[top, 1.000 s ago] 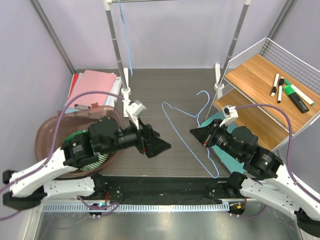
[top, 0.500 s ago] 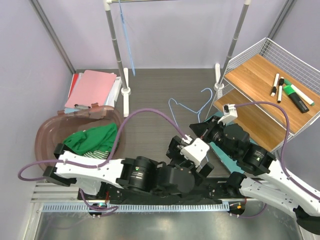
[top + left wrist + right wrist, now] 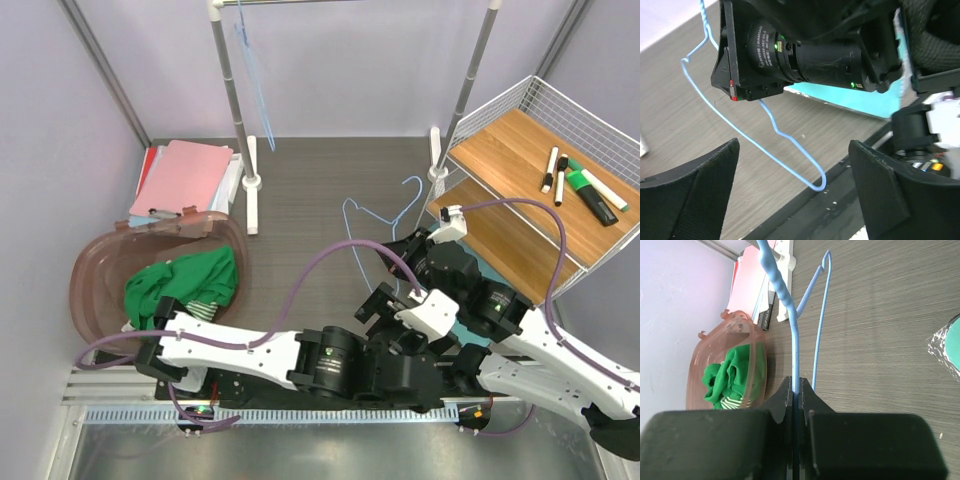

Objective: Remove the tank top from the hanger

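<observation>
The green tank top [image 3: 185, 285] lies bunched in the brown basket [image 3: 90, 290] at the left, off the hanger; it also shows in the right wrist view [image 3: 730, 372]. The bare blue wire hanger [image 3: 365, 215] stands over the table's middle. My right gripper [image 3: 402, 258] is shut on its wire [image 3: 792, 335], pinched between the jaws [image 3: 796, 387]. My left gripper [image 3: 385, 300] is open and empty, well above the table beside my right gripper. The hanger's lower corner [image 3: 817, 182] lies between its fingers [image 3: 794, 145], touching neither.
The clothes rack's two poles [image 3: 232, 100] [image 3: 470, 90] stand at the back, with another blue hanger [image 3: 255, 80] on the rail. A wire shelf [image 3: 590, 110] with markers is at the right. Pink folders [image 3: 185, 175] lie back left. A teal sheet [image 3: 850, 100] lies under my right arm.
My left arm has swung across to the right, below the hanger. The tank top now lies uncovered in the basket. My right gripper has shifted the hanger slightly back.
</observation>
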Controlling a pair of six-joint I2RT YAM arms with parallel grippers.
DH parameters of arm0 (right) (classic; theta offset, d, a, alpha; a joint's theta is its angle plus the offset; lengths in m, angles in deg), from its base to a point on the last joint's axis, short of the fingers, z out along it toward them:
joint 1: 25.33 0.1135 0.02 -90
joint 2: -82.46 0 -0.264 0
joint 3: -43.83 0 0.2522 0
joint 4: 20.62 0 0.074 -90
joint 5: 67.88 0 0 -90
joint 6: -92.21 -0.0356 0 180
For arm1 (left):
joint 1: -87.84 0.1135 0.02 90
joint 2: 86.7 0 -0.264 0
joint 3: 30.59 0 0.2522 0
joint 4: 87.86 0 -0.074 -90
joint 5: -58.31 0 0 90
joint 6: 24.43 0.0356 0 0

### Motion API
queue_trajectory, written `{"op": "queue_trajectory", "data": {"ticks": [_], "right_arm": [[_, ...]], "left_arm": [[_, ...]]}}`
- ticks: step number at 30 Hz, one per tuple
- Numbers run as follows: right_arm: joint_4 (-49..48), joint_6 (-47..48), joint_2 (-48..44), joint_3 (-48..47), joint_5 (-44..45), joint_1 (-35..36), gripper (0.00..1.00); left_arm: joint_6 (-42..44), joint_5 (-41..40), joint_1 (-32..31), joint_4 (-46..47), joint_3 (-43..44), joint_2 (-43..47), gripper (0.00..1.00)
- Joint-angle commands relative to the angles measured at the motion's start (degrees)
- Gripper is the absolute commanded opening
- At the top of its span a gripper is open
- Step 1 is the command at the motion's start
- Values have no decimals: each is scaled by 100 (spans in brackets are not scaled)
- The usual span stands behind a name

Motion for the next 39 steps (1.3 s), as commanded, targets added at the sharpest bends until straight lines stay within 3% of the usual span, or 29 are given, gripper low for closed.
{"op": "queue_trajectory", "data": {"ticks": [1,6,18,32,33,35,36,39], "right_arm": [[-227,-417,-119,-177,461,17,1],[-191,-603,-190,-186,567,17,1],[-148,-866,-198,-80,585,17,1],[-121,-972,-225,-124,479,17,1],[-130,-981,-251,-124,471,17,1],[-130,-998,-286,-115,453,17,1],[-113,-1007,-312,-115,444,25,1],[-121,-1051,-409,-98,392,17,1]], "left_arm": [[-293,-591,-29,-684,496,-425,86],[-433,-802,-29,-1010,629,-786,80],[-908,-1408,-28,-2205,1349,-1533,44],[-1260,-1452,-11,-2917,1473,-1815,34],[-1286,-1470,-11,-2961,1473,-1823,28],[-1347,-1479,15,-3076,1482,-1832,24],[-1356,-1514,15,-3076,1464,-1832,16],[-1356,-1532,42,-3111,1455,-1832,12]]}}
